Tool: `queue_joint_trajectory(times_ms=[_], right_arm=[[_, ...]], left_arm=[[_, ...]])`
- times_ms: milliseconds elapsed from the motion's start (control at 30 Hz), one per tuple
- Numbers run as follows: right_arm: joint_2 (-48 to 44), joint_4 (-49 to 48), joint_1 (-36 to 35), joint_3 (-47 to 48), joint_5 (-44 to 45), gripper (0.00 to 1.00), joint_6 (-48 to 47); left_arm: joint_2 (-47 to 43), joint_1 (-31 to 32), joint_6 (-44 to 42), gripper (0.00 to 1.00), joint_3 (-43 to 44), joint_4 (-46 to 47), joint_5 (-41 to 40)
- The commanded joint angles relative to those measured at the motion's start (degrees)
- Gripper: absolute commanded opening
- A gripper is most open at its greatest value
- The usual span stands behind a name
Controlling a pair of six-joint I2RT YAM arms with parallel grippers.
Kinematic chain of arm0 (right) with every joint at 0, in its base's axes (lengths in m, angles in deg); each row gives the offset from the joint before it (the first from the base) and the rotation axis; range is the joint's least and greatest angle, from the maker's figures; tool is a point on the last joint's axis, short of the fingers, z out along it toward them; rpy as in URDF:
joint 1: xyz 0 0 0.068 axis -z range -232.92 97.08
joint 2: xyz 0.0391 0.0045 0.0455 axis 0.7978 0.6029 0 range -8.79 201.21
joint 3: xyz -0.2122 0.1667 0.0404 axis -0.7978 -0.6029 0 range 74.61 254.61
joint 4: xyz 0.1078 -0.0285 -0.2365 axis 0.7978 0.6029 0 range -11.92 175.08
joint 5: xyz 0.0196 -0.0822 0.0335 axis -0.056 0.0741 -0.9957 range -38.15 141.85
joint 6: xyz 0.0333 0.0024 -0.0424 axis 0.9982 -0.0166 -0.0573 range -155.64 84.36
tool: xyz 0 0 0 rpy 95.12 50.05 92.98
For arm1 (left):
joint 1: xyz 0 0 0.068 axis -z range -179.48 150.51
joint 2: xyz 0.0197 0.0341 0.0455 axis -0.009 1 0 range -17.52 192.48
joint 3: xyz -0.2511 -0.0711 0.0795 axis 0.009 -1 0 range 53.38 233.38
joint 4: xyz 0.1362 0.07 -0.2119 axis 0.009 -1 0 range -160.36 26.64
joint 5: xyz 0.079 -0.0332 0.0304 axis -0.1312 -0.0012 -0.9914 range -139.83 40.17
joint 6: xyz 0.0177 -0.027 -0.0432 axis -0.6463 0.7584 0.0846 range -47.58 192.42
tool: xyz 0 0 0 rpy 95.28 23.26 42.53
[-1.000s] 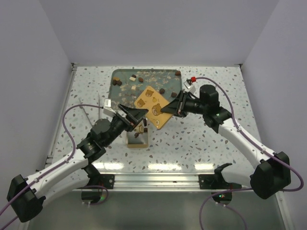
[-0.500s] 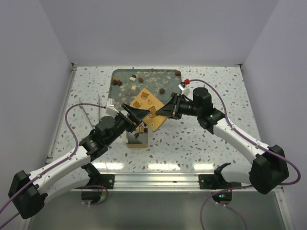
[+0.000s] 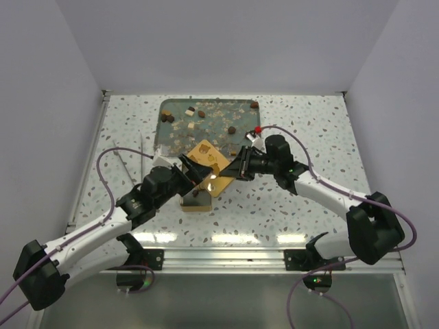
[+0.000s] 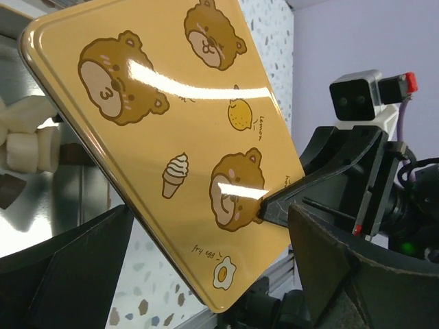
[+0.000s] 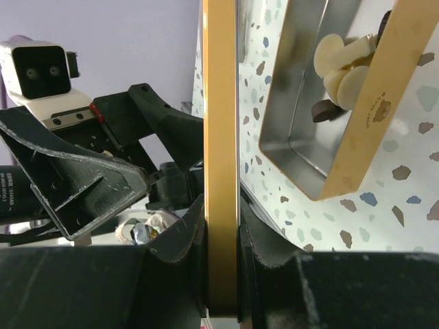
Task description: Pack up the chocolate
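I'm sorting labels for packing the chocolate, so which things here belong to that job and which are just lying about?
Job: chocolate on the tray; gold tin, partly filled; bear-print lid, gripped by the right end effector.
Lying about: pale crumbs on that tray; thin sticks left of it.

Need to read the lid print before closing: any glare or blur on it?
Left wrist: white glare streaks cross the lid, print still legible; left fingers dark, soft. Right wrist: lid edge-on, no print visible. Top: one small glint on it.

A gold bear-printed tin lid [image 4: 180, 130] tilts close above an open gold rectangular tin [image 3: 194, 206] on a speckled white table [image 3: 295, 205], dark tray [image 3: 168, 134] behind.
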Motion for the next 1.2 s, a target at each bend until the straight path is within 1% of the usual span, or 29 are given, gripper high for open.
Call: queue_joint_trajectory(times_ms=[0,200,500,667,833,900,933,1067,1167], right_arm=[[3.92,1.53,-1.32,-2.93,-0.4,0.11,-3.68],[7.89,-1.11,-2.29,-4.52,-0.05,0.11,-4.38],[13.07,-3.39,-2.55,-5.92,0.92,0.11,-5.79],[13.61,-3.31,-2.55,-7.24,1.97,0.11,-6.23],[14.48,-3.31,-2.56,-7.95,2.24,0.13,-7.11],[14.31,-5.41,-2.56,-8.47,0.83,0.13,-6.76],[13.79,-5.85,-2.64,-8.65,0.57,0.13,-6.58],[10.01,-5.42,-2.55,-8.04,0.3,0.12,-7.28],[6.94,-5.85,-2.55,-7.77,-0.05,0.11,-6.14]], left_arm=[[0.77,-0.38,-3.64,1.0,1.16,7.44,-0.28],[5.79,-0.38,-8.04,1.0,2.21,9.37,2.27],[10.71,-0.47,-13.76,1.0,6.69,6.21,0.42],[11.77,-0.47,-15.6,1.0,8.8,4.63,0.6],[9.14,-0.64,-17.89,1.0,10.21,0.86,-2.64],[7.29,-0.99,-18.07,1.0,10.56,-0.12,-3.88],[6.59,-1.17,-18.16,1.0,10.56,-3.25,-5.54],[3.34,-1.69,-18.42,1.0,10.21,-5.92,-7.75],[2.02,-2.05,-18.07,1.0,10.13,-9.25,-9.68]])
